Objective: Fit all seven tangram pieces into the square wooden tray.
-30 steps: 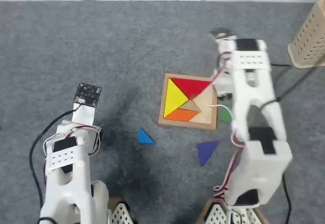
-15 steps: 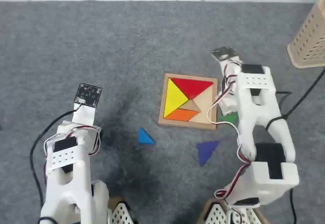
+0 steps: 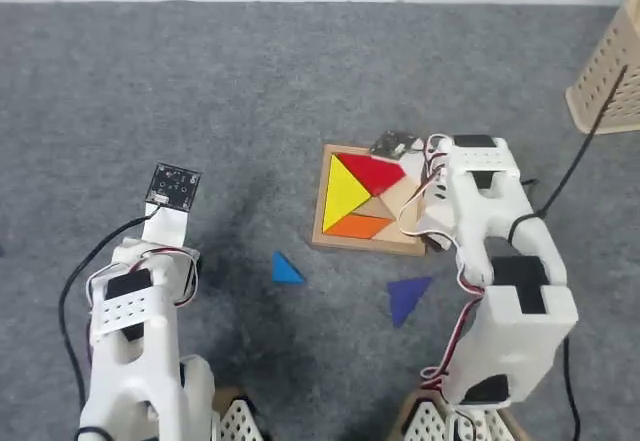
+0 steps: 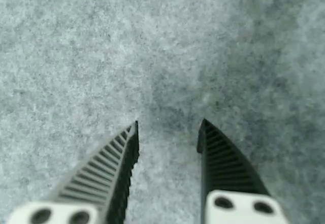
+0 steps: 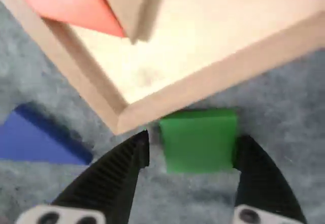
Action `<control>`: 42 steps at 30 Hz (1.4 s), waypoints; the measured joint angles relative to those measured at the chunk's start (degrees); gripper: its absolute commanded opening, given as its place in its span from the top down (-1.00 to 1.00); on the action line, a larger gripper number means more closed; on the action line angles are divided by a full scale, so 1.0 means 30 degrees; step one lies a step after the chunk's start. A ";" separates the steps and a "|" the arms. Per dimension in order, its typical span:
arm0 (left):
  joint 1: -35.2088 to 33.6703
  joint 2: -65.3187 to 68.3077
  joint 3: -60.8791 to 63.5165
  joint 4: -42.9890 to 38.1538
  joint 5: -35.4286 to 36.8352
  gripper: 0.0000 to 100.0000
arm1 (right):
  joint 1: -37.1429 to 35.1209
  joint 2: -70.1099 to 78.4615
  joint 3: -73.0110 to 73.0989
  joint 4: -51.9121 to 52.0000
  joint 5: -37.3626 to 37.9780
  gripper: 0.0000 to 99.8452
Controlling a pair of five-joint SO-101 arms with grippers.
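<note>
The square wooden tray (image 3: 324,193) lies mid-table with yellow (image 3: 344,191), red (image 3: 378,171), orange (image 3: 358,226) and tan (image 3: 378,207) pieces in it. A small blue triangle (image 3: 286,269) and a dark blue triangle (image 3: 407,296) lie on the carpet in front of it. In the right wrist view a green square (image 5: 199,138) lies on the carpet against the tray's outer corner (image 5: 119,116). My right gripper (image 5: 192,139) is open, one finger on each side of that square. My left gripper (image 4: 167,132) hangs open over bare carpet at the near left.
The right arm (image 3: 480,211) covers the tray's right edge from above. The left arm (image 3: 140,301) stands at the near left. A beige perforated container (image 3: 610,71) sits at the far right edge. Grey carpet stretches around the tray.
The right arm has drawn back from beyond the tray's far right corner to its near right corner, now covering the green square. The left arm has not moved.
</note>
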 measured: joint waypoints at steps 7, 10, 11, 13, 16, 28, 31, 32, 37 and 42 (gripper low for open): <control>0.0000 0.0000 0.0000 0.0000 0.0000 0.65 | 0.1260 0.0029 -0.0322 -0.0996 -0.2989 0.85; 0.0000 0.0000 0.0000 0.0000 0.0000 0.65 | 0.1524 0.0059 -0.1465 -0.0293 -0.4864 0.86; 0.0000 0.0000 0.0000 0.0000 0.0000 0.65 | 0.1524 0.0059 -0.2081 0.0264 -0.5626 0.86; 0.0000 0.0000 0.0000 0.0000 0.0000 0.65 | 0.1289 0.0059 -0.3429 0.1260 -0.7238 0.86; 0.0000 0.0000 0.0000 0.0000 0.0000 0.65 | 0.0029 -0.0117 -0.5597 0.2989 -0.9319 0.86; 0.0000 0.0000 0.0000 0.0000 0.0000 0.65 | -0.4542 0.0557 -0.7531 0.2403 -1.1429 0.86; 0.0000 0.0000 0.0000 0.0000 0.0000 0.65 | -0.4396 0.1231 -0.7531 0.2256 -1.1370 0.85; 0.0000 0.0000 0.0000 0.0000 0.0000 0.65 | -0.4396 0.1348 -0.7560 0.2227 -1.1253 0.85; 0.0000 0.0000 0.0000 0.0000 0.0000 0.65 | -0.4484 0.1788 -0.7590 0.2227 -1.1194 0.84; 0.0000 0.0000 0.0000 0.0000 0.0000 0.65 | -0.4484 0.1788 -0.7590 0.2227 -1.1048 0.60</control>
